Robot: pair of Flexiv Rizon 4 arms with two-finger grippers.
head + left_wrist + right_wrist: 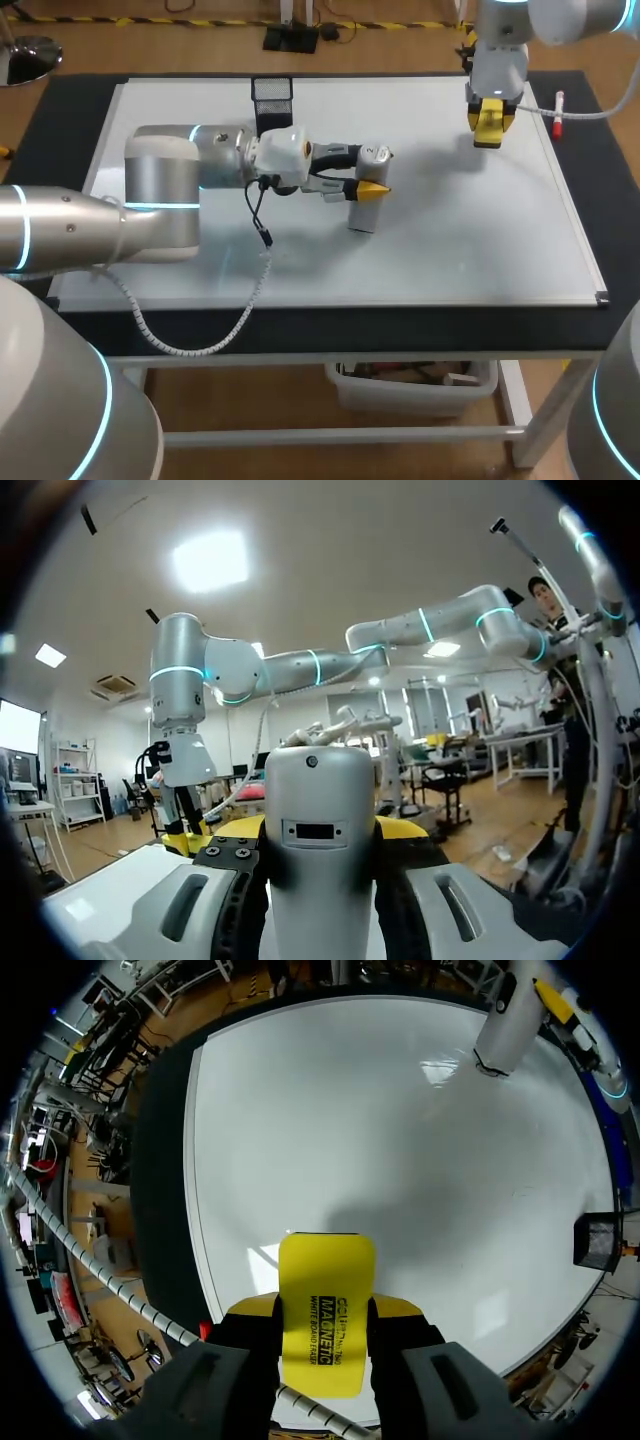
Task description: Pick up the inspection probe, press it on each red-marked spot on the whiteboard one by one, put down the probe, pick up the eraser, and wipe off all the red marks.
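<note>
Nearest my left wrist lens stands the probe (318,865), a pale grey cylinder held upright. My left gripper (318,830) is clamped on it from both sides, its yellow tips just showing behind it. In the head view the probe is a little right of the frame's centre, over the middle of the whiteboard (470,250); I cannot tell whether its lower end touches the board. My right gripper (325,1306) is closed on the yellow eraser (326,1280). In the head view it hangs at the upper right of the frame, over the board's far right part, and the shadow beside it suggests it is lifted clear. I find no red mark on the board in any view, so I judge the wiping to be at or near its end, though the probe has not yet been put down. Next I would look the surface over for faint red. If none is left, I would lower the probe gently onto a bare part of the board or the table (70,110) and release it, then set the eraser down likewise. Both should land away from the red marker (558,108) near the board's upper right edge and the black mesh holder (272,95) at the upper middle.
</note>
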